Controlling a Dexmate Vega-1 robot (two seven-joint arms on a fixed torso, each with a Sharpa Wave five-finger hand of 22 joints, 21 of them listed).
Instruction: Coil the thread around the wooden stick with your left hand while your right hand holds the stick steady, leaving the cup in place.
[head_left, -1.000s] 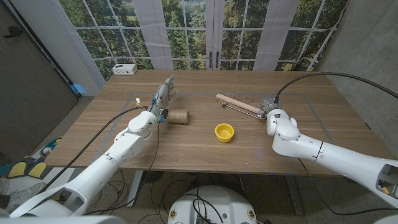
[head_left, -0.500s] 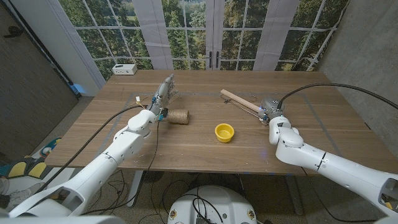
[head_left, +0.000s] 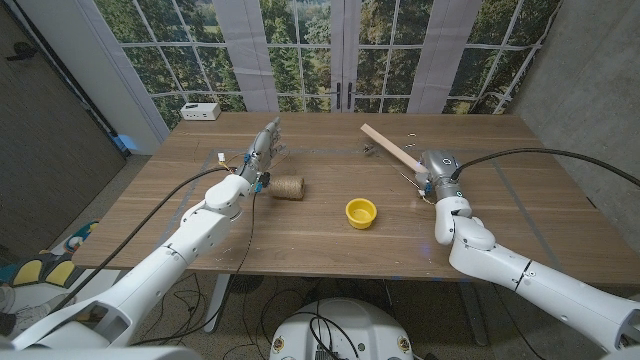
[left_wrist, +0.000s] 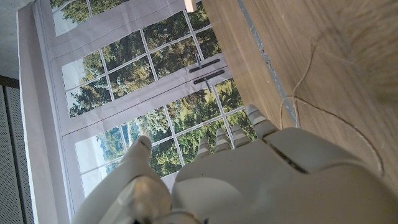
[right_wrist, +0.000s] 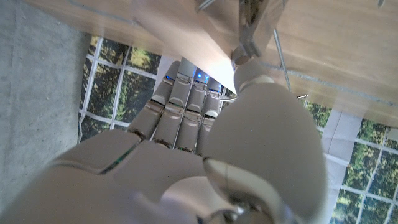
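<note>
The left hand (left_wrist: 249, 180) reaches over the table (left_wrist: 298, 43), fingers straight, beside loose thread (left_wrist: 323, 112).

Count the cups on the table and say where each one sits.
1. A yellow cup stands near the middle of the table, between the thread spool and the right hand. No other shows.

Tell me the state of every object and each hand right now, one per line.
Stick: held at one end by the right hand, other end raised.
Thread spool: lying on its side on the table, untouched.
Cup: upright on the table.
Left hand: open, fingers extended, behind the spool.
Right hand: grips the stick.
</note>
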